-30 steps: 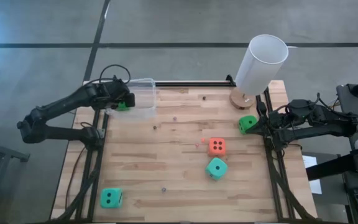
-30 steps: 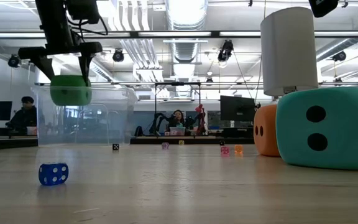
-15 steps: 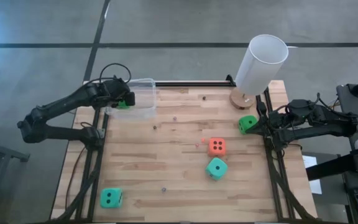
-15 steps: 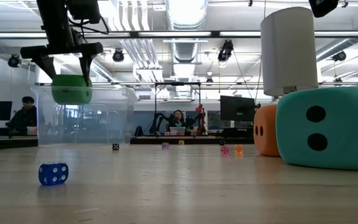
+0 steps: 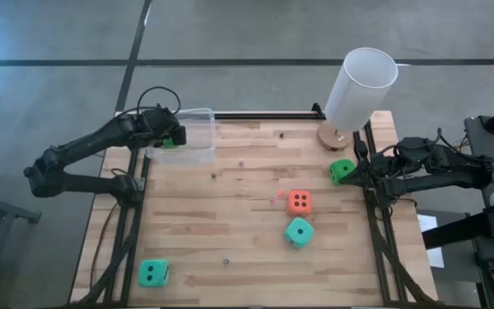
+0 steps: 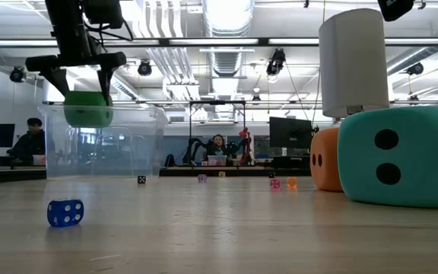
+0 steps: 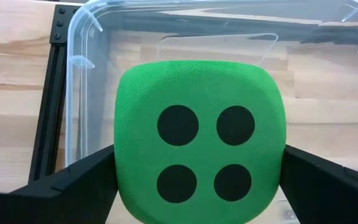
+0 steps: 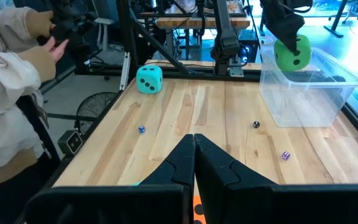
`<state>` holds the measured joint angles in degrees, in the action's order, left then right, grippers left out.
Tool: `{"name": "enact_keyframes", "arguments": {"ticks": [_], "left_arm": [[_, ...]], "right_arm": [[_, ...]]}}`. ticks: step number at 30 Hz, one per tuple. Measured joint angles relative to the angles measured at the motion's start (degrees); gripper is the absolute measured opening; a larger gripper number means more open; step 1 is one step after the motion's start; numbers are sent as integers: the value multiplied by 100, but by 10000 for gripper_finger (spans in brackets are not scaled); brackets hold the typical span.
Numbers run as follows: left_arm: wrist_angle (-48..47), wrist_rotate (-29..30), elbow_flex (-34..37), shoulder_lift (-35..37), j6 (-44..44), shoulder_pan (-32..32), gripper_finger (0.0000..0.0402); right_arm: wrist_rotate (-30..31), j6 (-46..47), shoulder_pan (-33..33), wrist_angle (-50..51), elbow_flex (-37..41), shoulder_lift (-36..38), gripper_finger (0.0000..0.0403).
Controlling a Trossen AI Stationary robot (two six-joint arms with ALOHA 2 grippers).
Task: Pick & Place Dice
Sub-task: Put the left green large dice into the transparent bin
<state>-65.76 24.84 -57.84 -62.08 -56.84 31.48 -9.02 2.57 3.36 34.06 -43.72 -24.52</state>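
Green die fills centre of view, four-pip face toward camera. Left gripper: dark fingers press die's two sides, holding it. Beyond: clear tub, rim visible, bottom bare, on wooden table. Black rail just beside tub.

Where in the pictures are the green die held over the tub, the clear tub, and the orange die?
green die [image 7: 199,140], left wrist view, middle of its four-pip face.
clear plastic tub [image 5: 197,144], high view, its wall nearest the table's middle.
orange die [image 5: 298,202], high view, its top face.
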Motion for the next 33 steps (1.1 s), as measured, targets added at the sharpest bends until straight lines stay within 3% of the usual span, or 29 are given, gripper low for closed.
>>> {"name": "enact_keyframes", "arguments": {"ticks": [10,17,33], "left_arm": [[47,-9,0,4,97,0,357],[243,-44,2,11,695,0,394],[274,-44,2,11,601,0,392]], "right_arm": [[0,0,0,1,0,-1,8],[0,0,0,0,0,1,8],[0,0,0,0,0,-1,8]]}}
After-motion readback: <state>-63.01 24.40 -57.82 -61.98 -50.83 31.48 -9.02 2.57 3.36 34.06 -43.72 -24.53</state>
